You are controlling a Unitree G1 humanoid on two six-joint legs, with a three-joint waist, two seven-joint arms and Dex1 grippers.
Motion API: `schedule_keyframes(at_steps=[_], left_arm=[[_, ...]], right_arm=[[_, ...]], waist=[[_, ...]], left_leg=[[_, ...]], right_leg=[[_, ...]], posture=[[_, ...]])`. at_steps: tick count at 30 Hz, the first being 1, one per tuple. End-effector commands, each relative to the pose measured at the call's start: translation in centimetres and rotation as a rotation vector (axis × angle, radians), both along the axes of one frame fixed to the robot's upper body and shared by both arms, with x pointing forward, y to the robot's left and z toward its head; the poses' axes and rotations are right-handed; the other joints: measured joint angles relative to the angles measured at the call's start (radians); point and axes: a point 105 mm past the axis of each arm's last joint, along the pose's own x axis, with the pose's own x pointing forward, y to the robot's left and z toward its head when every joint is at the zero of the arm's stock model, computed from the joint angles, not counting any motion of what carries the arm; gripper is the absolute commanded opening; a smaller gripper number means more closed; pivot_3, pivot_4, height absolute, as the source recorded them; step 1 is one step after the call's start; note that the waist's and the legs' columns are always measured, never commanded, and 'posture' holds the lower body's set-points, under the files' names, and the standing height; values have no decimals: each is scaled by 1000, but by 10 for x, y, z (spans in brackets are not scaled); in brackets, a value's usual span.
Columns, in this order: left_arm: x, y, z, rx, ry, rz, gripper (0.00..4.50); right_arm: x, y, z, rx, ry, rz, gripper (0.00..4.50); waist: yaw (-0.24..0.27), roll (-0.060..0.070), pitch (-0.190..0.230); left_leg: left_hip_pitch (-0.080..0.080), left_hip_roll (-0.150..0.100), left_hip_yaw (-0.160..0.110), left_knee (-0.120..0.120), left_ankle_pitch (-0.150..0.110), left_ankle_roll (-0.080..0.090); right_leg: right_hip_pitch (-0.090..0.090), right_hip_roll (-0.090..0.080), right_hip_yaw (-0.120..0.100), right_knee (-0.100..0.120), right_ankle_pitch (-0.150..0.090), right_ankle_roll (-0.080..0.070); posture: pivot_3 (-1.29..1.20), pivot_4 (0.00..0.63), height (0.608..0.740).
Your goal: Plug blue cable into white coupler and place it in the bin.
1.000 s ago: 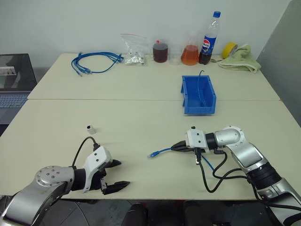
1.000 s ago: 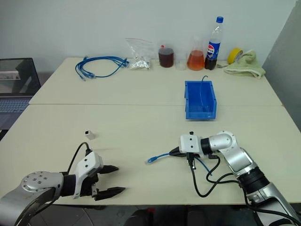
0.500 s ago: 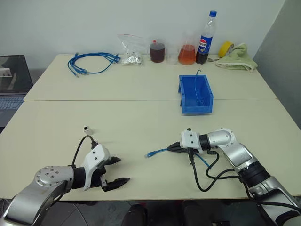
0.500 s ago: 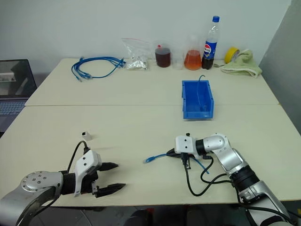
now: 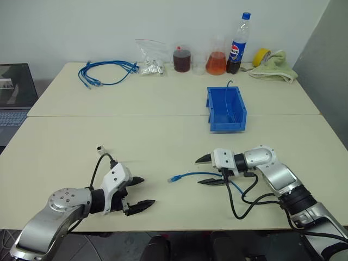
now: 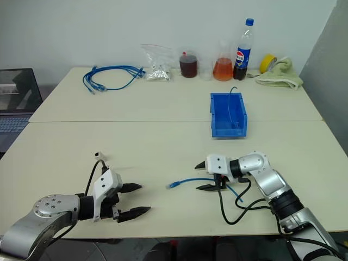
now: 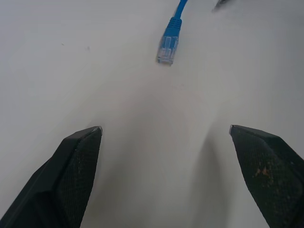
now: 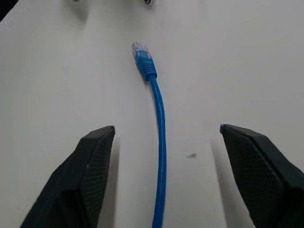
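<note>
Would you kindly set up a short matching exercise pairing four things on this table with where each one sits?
Things:
1. blue cable
2. white coupler
3. bin
4. cola bottle

Places:
A. back edge, beside the flasks
B. between the right tool's open fingers
C. mid-table, right of centre
D. just farther back than the left tool

Pairs: 1-B, 2-D, 3-C, 4-A

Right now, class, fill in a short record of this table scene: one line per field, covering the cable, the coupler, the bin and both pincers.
blue cable: lies flat on the table, plug end pointing toward the left pincer
white coupler: stands alone on the table, not joined to the cable
bin: blue, farther back, beyond the right pincer
left pincer: open, holding nothing, aimed at the cable's plug
right pincer: open, fingers either side of the cable, not gripping it
task state: cable not yet plugged into the coupler
</note>
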Motion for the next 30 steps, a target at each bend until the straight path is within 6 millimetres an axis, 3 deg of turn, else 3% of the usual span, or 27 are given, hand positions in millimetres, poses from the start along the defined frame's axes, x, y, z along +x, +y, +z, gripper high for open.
schedule_keyframes(at_steps=[1, 5, 14, 22, 30], left_arm=[[8, -6, 7, -24, -43, -3, 4500], [16, -13, 9, -32, -77, -3, 4500], [34, -26, 2, 23, -135, -66, 4500], [44, -42, -8, 51, -101, -140, 4500], [40, -48, -12, 107, -77, -202, 4500]], right_arm=[[-10, -4, 37, 102, 34, -23, 4411], [-28, -11, 45, 150, 82, -105, 4411], [-80, -21, 21, 97, 214, -253, 4411], [-64, -24, 30, 161, 230, -466, 4411], [-65, -27, 38, 165, 223, -493, 4411]], waist=[[1, 0, 0], [5, 0, 0], [4, -1, 0], [0, -1, 0], [2, -1, 0]], left_leg=[[0, 0, 0, 0, 0, 0], [0, 0, -2, 0, 0, 0], [-1, -2, 0, 0, 0, 0], [0, 0, 1, 0, 0, 0], [0, 0, 1, 0, 0, 0]], right_leg=[[0, 0, 0, 0, 0, 0], [0, 0, -1, 0, 0, 0], [1, -2, 0, 0, 0, 0], [1, 2, -1, 0, 0, 0], [1, 2, -1, 0, 0, 0]], posture=[[0, 150, 740], [0, 150, 740], [0, 150, 740], [0, 150, 740], [0, 150, 740]])
